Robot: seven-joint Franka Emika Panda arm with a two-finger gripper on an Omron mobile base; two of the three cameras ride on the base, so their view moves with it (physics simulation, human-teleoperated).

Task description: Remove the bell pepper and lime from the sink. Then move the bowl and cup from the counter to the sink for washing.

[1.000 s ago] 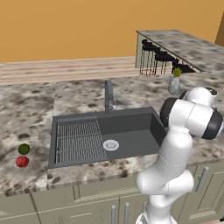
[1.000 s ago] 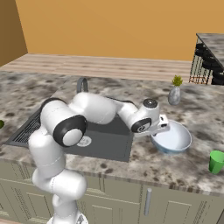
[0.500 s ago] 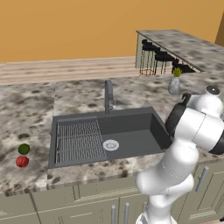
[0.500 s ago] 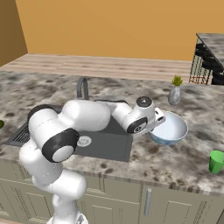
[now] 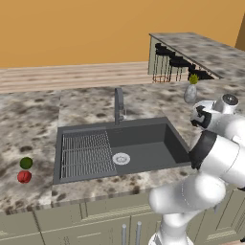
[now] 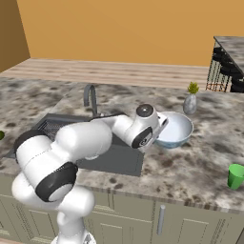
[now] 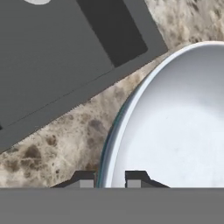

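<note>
My gripper is shut on the left rim of the bowl, which is white inside and pale blue outside. The bowl hangs slightly tilted over the counter, just right of the sink. In the hand view my fingertips straddle the rim of the bowl, with the sink's edge above. The red bell pepper and the dark green lime lie together on the counter left of the sink. The green cup stands at the counter's right front.
A dark faucet rises behind the basin, and a ribbed rack and white drain lie in it. A grey vase with a plant stands just behind the bowl. A raised stone bar with stools is at the far right.
The bowl has risen a little and shifted slightly toward the sink in my grip. My arm's elbow has swung outward. Fruits and cup have not moved.
</note>
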